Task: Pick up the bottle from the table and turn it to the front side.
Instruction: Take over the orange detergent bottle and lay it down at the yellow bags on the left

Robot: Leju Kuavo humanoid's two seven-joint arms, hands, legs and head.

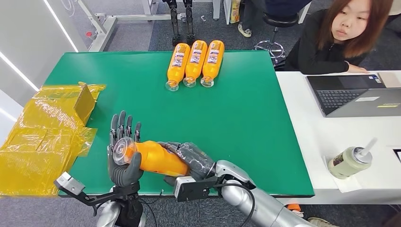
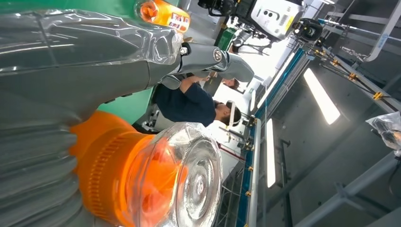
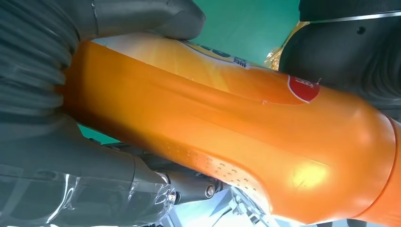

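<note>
the bottle (image 1: 153,158) is orange with a clear, domed cap end and lies on its side, lifted over the near edge of the green tabletop (image 1: 246,118), well apart from the row of three orange bottles (image 1: 195,64) at the far edge. in the right wrist view its body (image 3: 236,137) is smooth and glossy, with a strip of pale label and a small red badge along one side; most of the label is turned out of sight and its print cannot be read. in the left wrist view the clear cap (image 2: 189,175) looms close, with orange ribbing behind it.

the middle of the bottle is in plain sight in the head view, and its base end is hidden inside the right palm.

the right hand (image 1: 191,161) is wrapped around the bottle's base half, fingers closed over it, forearm coming in from the near right of the tabletop. the left hand (image 1: 124,156) stands upright at the cap end, its fingers pointing away from the robot behind the cap and its thumb by the neck, the cap end resting against its open palm. crumpled yellow plastic wrap (image 1: 42,142) lies just left of the tabletop.
</note>
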